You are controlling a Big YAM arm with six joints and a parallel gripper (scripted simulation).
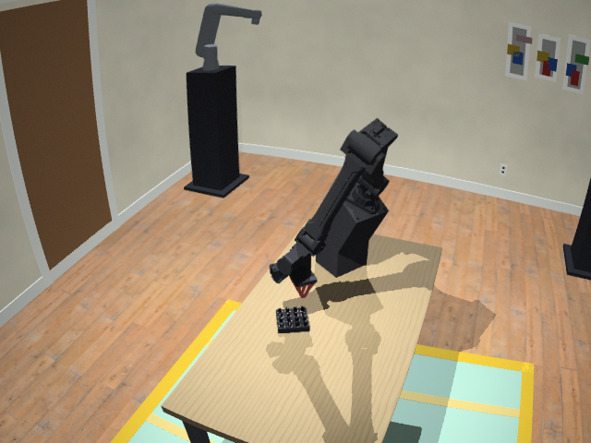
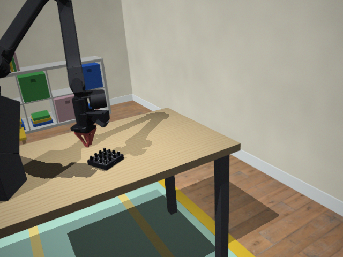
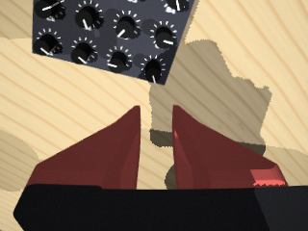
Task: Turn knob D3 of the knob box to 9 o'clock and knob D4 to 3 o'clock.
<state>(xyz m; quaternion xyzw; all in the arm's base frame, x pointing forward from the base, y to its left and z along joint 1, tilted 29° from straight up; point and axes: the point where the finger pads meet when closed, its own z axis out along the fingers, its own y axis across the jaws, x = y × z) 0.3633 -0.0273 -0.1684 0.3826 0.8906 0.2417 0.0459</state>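
Note:
The black knob box (image 1: 292, 319) (image 2: 103, 158) (image 3: 110, 19) stands flat on the wooden table (image 1: 286, 390) (image 2: 180, 143) (image 3: 257, 26), its knobs each showing a white line. The printed names are too small to read. My gripper (image 1: 302, 292) (image 2: 87, 144) (image 3: 156, 115), with red fingers, hangs a little above the table just off a corner of the box, on the side toward the arm's base. Its fingers stand close together with a narrow gap and hold nothing. In the wrist view only bare table and shadow show between the fingertips.
The arm's dark base (image 1: 353, 238) (image 2: 8, 166) stands on the table behind the box. The table's long left edge runs close by the box in the top view. A shelf with coloured bins (image 2: 55, 91) stands by the far wall.

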